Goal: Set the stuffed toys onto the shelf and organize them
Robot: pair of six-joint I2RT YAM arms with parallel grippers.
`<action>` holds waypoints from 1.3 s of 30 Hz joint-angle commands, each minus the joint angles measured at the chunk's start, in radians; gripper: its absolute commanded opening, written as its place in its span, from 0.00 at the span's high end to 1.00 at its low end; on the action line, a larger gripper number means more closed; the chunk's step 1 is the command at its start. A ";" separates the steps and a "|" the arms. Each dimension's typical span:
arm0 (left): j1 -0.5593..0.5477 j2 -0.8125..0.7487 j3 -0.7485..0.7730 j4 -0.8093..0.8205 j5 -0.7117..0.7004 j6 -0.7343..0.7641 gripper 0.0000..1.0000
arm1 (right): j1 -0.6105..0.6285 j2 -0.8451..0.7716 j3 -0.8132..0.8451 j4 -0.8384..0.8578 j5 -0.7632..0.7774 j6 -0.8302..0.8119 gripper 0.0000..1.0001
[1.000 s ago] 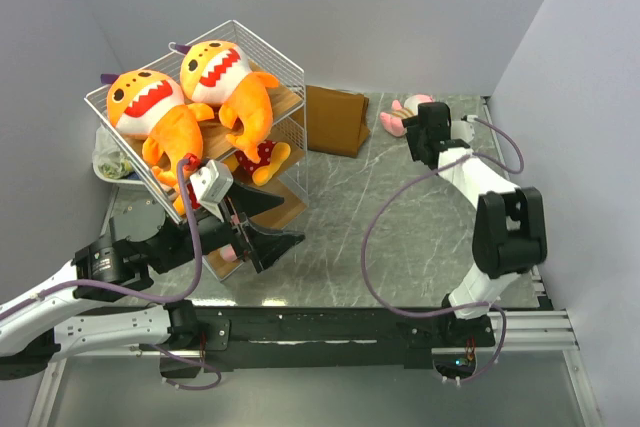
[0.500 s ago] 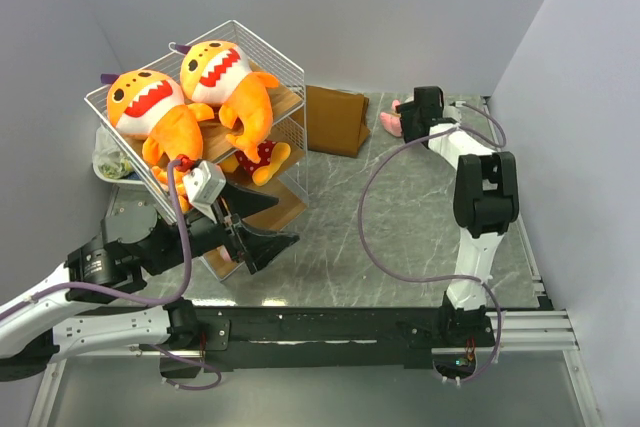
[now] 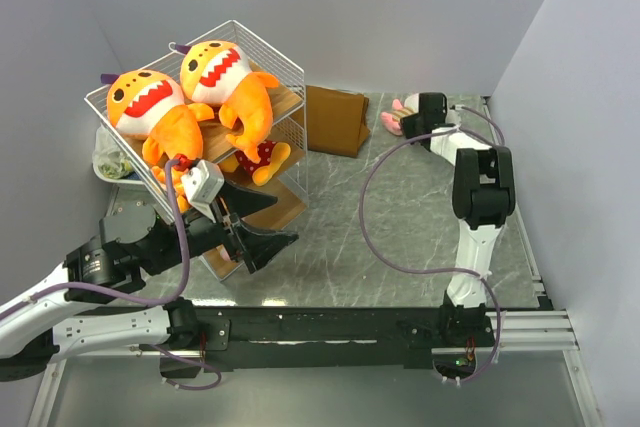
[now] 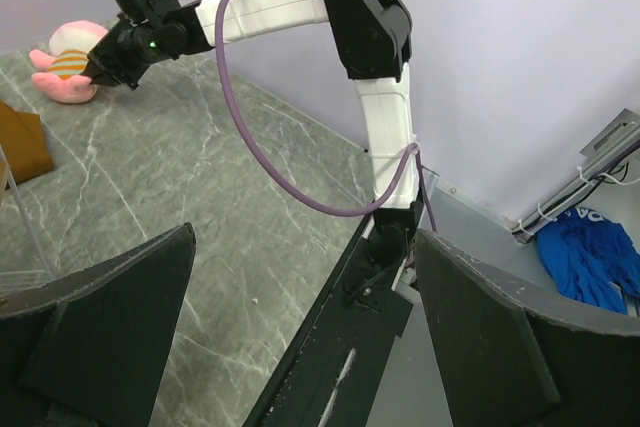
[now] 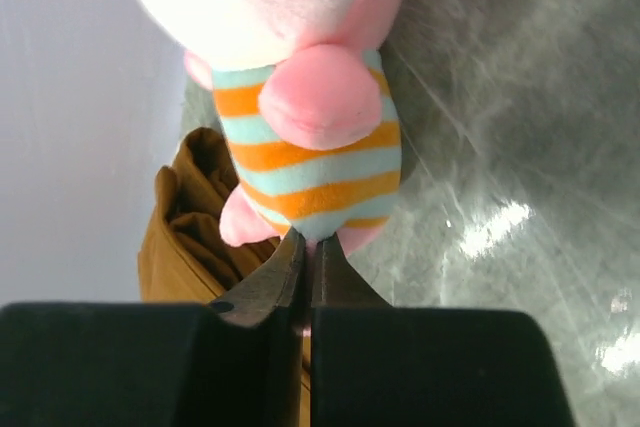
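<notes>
1. Pink plush point(image 5: 305, 137): its head is cut off by the top edge of the right wrist view. In the top view the arm hides most of it.
2. Right gripper point(image 5: 310, 252): jaws are together at the plush's lower end. Whether any fabric is caught cannot be told.
3. Left gripper point(image 4: 305, 232): both fingers run off the lower edge of the left wrist view.
4. Small toy in red dotted clothes point(image 3: 262, 155): largely covered by the shark point(image 3: 240, 97) above it.
5. Brown bag point(image 4: 20, 142): cut off by the left edge of the left wrist view.
6. Container point(image 3: 105, 162) beside the shelf point(image 3: 290, 97): its contents are too small to identify.
</notes>
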 commanded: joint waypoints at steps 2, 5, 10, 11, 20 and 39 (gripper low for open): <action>-0.004 0.010 0.049 0.006 -0.004 0.006 0.03 | -0.021 -0.135 -0.099 0.119 -0.080 -0.149 1.00; -0.004 0.008 0.051 0.014 0.003 0.000 0.04 | -0.016 -0.238 -0.187 0.100 -0.154 -0.263 1.00; -0.004 -0.006 0.036 0.032 0.010 -0.001 0.04 | 0.008 -0.475 -0.414 -0.024 -0.136 -0.411 1.00; -0.005 -0.010 0.036 0.034 0.008 0.000 0.04 | 0.008 -0.514 -0.459 -0.035 -0.136 -0.430 1.00; -0.004 -0.003 0.057 0.018 -0.001 0.028 0.03 | 0.111 -0.877 -0.820 -0.195 -0.278 -0.580 1.00; -0.004 -0.004 0.059 0.040 0.023 0.014 0.04 | 0.534 -1.333 -1.013 -0.374 -0.540 -0.622 0.99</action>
